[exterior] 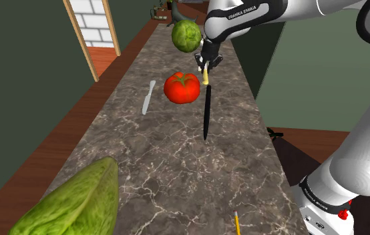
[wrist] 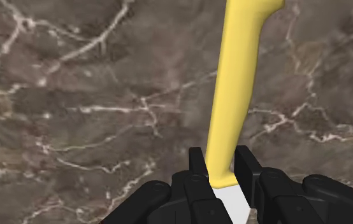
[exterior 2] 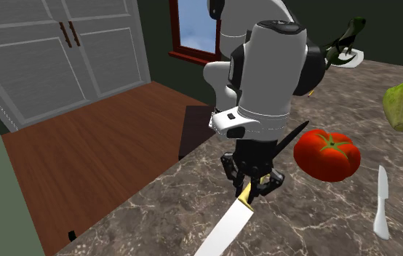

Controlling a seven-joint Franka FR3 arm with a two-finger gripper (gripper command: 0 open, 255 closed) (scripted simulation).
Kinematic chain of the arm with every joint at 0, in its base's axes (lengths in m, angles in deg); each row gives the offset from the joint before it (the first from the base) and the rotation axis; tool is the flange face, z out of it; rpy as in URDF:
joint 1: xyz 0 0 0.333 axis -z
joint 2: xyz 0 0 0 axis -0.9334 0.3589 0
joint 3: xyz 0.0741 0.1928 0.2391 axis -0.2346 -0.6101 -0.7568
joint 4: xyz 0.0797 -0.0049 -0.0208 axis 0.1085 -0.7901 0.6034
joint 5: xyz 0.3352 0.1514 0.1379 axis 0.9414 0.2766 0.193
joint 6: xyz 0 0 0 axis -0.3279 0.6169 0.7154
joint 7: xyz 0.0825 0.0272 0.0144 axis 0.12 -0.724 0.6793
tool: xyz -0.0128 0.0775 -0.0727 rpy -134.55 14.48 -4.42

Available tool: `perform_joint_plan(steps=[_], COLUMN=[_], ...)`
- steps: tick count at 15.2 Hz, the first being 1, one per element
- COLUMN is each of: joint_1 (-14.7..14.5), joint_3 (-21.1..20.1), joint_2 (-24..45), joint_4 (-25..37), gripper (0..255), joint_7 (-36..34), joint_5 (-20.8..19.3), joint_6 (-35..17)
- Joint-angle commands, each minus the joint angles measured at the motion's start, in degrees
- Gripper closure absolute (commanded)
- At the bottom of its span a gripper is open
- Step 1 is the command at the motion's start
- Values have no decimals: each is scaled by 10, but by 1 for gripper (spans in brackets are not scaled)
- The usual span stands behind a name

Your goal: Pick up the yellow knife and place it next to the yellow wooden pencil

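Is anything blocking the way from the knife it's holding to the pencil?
Nothing visible does. The pincer holds the knife, and bare counter lies between it and the pencil. The tomato and the near lettuce sit off to the shoulder view's left of that path.

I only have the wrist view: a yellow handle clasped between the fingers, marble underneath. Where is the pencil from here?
Observer: The yellow pencil lies at the near end of the counter in the shoulder view, by the stand, well away from the gripper and its yellow knife.
Operator: Anything close to the gripper?
Observer: A red tomato sits on the counter just beside it, on the shoulder view's left.
Operator: Any second knife around?
Observer: Yes, a pale grey knife lies flat beyond the tomato, further to that view's left.
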Motion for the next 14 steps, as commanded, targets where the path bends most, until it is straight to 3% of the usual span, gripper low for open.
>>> perform_joint_plan(steps=[1,14], joint_1=[0,0], joint_3=[0,-1], joint_2=[-3,-21], joint_4=[8,86], gripper=[255,255], joint_7=[0,5], joint_5=[0,4], joint_6=[11,107])
